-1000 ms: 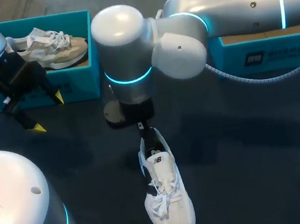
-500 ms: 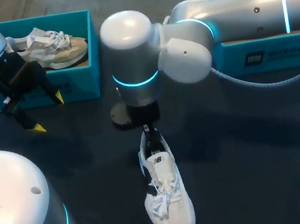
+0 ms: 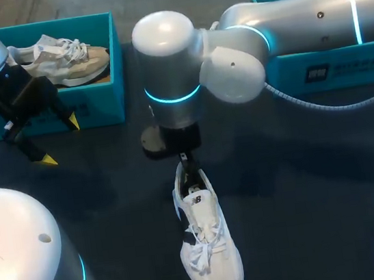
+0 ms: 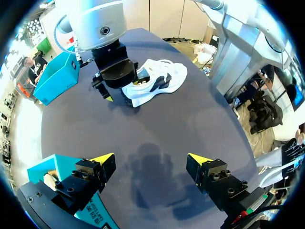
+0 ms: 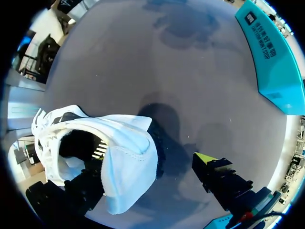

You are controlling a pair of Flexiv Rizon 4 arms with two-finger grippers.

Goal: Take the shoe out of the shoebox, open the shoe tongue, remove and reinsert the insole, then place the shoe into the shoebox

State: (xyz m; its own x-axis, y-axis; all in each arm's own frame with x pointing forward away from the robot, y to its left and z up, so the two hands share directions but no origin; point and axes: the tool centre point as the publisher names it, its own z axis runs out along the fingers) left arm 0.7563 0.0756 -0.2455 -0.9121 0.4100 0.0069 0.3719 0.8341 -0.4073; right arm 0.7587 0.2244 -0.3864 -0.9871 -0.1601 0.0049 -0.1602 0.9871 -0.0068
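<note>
Step in hand: the white sneaker lies out on the table, laced, with its tongue down. I judge that the tongue-opening step is only starting, with the heel being secured first.
Right gripper: its fingers stand wide apart astride the heel collar. One is down inside the shoe mouth, the other outside behind the heel and clear of it. It grips nothing.
Left gripper: it is spread wide and empty over bare table. The sneaker is well to the right of it, and the left shoebox, holding a beige sneaker, is just beside one finger.
Right shoebox: it is well apart from both grippers.
Next move: probably pinch the heel collar to pin the shoe, then bring the left fingers across to the tongue. The soft collar may slip.
</note>
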